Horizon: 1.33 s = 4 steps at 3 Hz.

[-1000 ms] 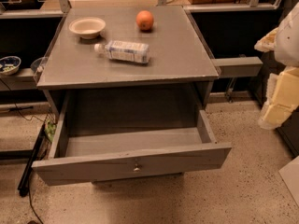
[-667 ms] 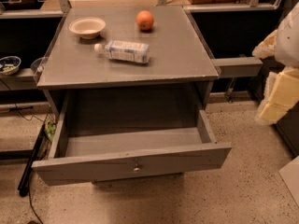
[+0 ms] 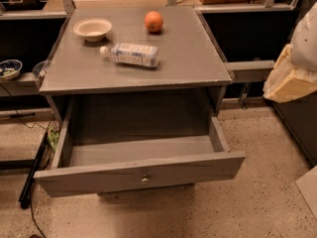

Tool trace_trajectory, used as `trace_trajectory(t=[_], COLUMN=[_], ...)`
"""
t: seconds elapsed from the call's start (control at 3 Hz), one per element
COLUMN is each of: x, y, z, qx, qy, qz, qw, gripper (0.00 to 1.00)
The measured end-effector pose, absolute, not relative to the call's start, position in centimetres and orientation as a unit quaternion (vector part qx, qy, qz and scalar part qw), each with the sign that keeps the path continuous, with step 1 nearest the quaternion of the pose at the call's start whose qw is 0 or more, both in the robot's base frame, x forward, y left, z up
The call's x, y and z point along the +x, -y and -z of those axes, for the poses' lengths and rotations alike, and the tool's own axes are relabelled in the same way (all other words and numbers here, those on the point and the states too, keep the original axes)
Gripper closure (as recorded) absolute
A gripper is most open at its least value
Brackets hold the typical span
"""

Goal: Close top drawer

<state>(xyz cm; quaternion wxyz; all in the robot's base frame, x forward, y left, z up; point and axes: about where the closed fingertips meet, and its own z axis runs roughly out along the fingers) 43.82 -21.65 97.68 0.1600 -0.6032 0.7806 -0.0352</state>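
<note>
Top drawer wide open; gripper off at right edge.

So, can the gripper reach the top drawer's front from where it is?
Probably yes. The gripper hangs at the right edge, beside the cabinet; the top drawer stands pulled out, and only open floor lies before its front panel. It would need to swing down and forward.

Speckled floor below the claw at right edge, grey cabinet to its left, shelf rail between.
</note>
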Motion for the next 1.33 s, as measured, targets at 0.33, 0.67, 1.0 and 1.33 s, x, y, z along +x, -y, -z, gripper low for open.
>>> trace_trajectory(t=[0.33, 0.67, 1.0, 1.33], x=[43.8, 43.8, 44.2, 45.2], y=[21.6, 21.6, 22.1, 23.1], z=[-97.7, -97.7, -97.7, -97.7], qx=[-0.603, -0.603, -0.601, -0.596], qy=[-0.781, -0.781, -0.781, -0.783], qz=[0.035, 0.035, 0.039, 0.049], qw=[0.16, 0.16, 0.164, 0.171], gripper=[0.94, 1.0, 1.0, 1.0])
